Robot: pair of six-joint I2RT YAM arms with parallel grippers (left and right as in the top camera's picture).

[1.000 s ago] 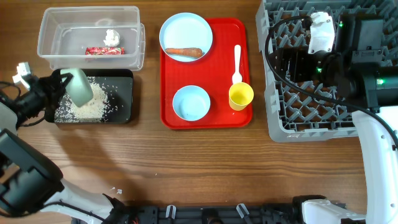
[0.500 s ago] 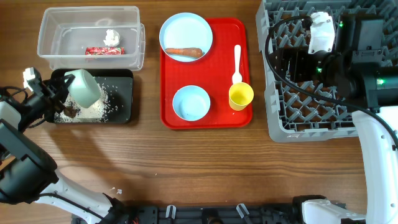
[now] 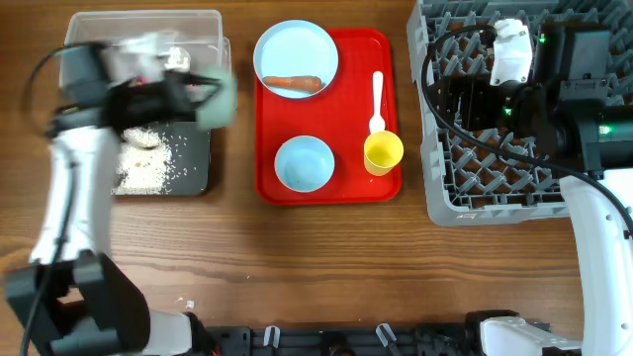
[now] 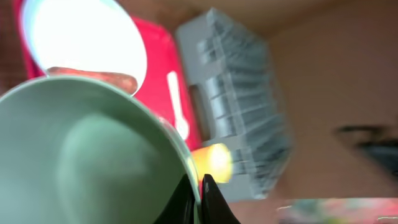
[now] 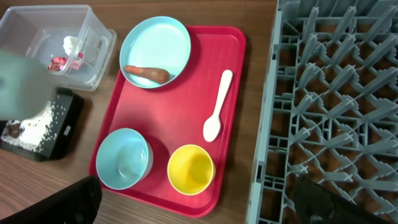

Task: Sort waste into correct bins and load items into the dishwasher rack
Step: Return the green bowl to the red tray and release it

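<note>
Left fingers (image 4: pixel 208 202) are clamped on the rim of a pale green-blue bowl (image 4: pixel 81 155), motion-blurred, with the black tray (image 3: pixel 198 148) of rice (image 3: pixel 148 170) just beside them. Right fingers (image 5: pixel 78 199) stand wide apart, nothing between them and the dishwasher rack (image 5: pixel 336 93) below.

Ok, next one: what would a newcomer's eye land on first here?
The red tray at the table's centre draws the eye, carrying a plate with a carrot, a blue bowl, a yellow cup and a white spoon. To its left, the blurred left arm holds a pale bowl in its jaws above the edge of the black tray of rice. The big grey rack fills the right side.
</note>
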